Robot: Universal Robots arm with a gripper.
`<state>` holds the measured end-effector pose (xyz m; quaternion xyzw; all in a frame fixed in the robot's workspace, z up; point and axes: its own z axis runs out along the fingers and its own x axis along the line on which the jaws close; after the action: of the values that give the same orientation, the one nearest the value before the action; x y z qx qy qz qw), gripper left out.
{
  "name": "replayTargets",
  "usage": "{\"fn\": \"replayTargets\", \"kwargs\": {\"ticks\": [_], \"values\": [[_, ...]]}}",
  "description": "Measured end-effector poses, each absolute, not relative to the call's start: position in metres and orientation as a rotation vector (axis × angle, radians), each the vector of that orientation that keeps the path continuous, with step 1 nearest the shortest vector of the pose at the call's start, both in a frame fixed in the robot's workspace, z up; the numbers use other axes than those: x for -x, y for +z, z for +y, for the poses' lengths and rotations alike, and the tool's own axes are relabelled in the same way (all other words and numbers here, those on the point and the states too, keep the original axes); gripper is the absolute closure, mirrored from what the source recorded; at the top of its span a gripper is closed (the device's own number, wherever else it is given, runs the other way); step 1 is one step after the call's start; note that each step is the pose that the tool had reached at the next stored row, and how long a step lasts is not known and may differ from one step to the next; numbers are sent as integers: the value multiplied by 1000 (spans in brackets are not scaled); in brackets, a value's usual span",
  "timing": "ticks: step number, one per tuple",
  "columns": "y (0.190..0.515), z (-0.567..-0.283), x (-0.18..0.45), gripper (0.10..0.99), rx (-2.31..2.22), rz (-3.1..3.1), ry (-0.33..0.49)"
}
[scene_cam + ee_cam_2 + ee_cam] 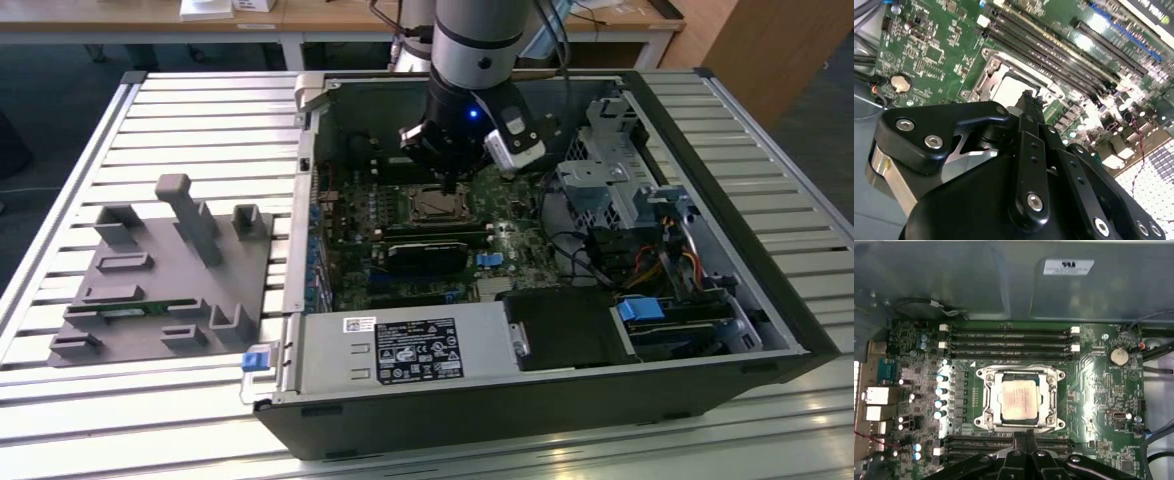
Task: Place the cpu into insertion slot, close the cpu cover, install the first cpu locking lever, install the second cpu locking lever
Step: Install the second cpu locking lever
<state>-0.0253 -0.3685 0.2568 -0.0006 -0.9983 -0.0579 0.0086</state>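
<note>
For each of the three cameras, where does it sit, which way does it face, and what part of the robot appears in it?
Exterior view: off the arm, above the open computer case; shows the arm and gripper.
First wrist view: on the arm, facing the cpu; gripper at the edge.
Second wrist view: on the arm, looking obliquely past the gripper.
All share the cpu cover.

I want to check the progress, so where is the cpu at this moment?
The cpu sits in the socket at the middle of the motherboard, under the closed cpu cover, between the memory slot rows; in the exterior view it lies just below the gripper.
</note>
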Motion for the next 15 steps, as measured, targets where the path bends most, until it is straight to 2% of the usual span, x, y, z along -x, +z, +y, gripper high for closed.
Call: {"fn": "replayTargets", "kwargs": {"ticks": [15], "values": [[248, -370, 25, 976, 2, -3118, -181]]}}
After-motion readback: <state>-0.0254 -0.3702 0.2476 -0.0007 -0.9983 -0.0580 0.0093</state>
